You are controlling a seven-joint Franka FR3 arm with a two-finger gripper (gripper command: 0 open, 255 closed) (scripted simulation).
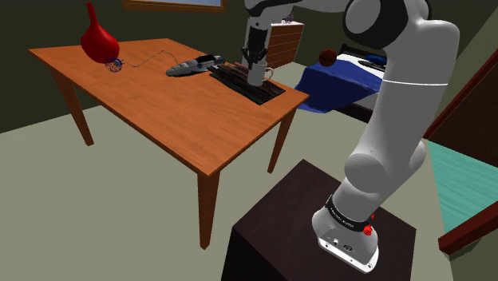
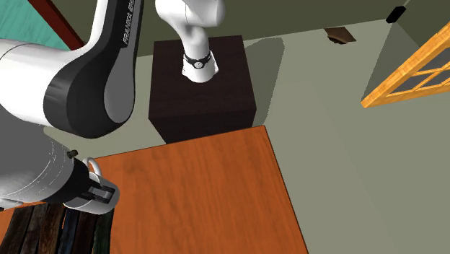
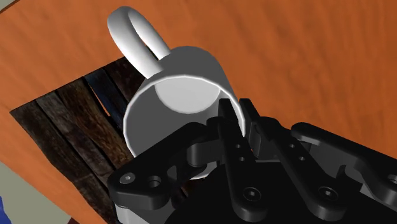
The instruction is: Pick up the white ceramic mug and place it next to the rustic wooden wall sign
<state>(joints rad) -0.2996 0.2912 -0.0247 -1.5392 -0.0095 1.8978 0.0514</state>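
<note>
White mug (image 3: 184,83), pinched at its rim by the end effector (image 3: 236,116), is partly hidden behind it.

A wooden table (image 1: 160,112) held a red vase (image 1: 98,40) at one corner, a dark plank sign (image 1: 239,80) near another, and a corded device (image 1: 194,65) between.

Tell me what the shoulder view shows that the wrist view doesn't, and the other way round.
The shoulder view adds the red vase, a grey device with a cord, a bed's blue cover, the dark stand and the white arm. The wrist view adds the inside of the white mug and its handle loop, seen from above. Both share that mug, the dark plank sign, the orange-brown table and the gripper at the mug's rim.
</note>
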